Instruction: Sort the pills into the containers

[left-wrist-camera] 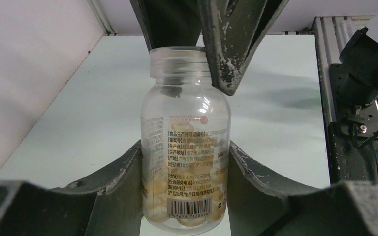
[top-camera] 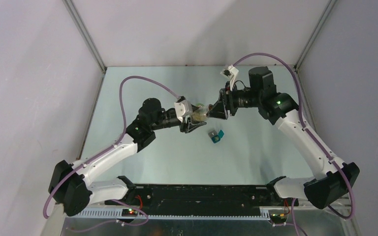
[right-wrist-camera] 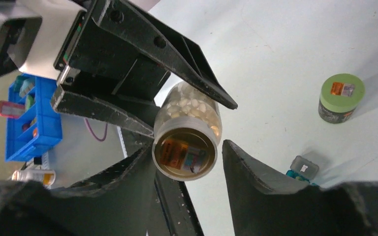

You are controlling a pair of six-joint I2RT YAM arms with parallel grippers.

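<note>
step: opening the clear bottle (left-wrist-camera: 187, 113), both arms raised over the surface (right-wrist-camera: 275, 59); no pills look sorted yet
left tool (left-wrist-camera: 184, 169): clamped on the clear bottle's body, holding it off the surface, roughly level, cap end toward the right arm
right tool (right-wrist-camera: 186, 147): fingers on either side of the cap (left-wrist-camera: 177, 61), one touching, the other just beside it; cannot tell if it has actually gripped
pills (right-wrist-camera: 189, 105): pale, inside the clear bottle
green-top bottle (right-wrist-camera: 341, 98): dark, upright on the surface, lid on, well apart from both tools
small box (right-wrist-camera: 303, 166): grey and teal, on the surface near the green-top bottle
next: right tool has to close square on the cap and twist it off while the left holds firm; the green-top bottle's lid probably has to come off too
risk: slick plastic may spin in the left grip; a level bottle could spill pills once the cap is off
</note>
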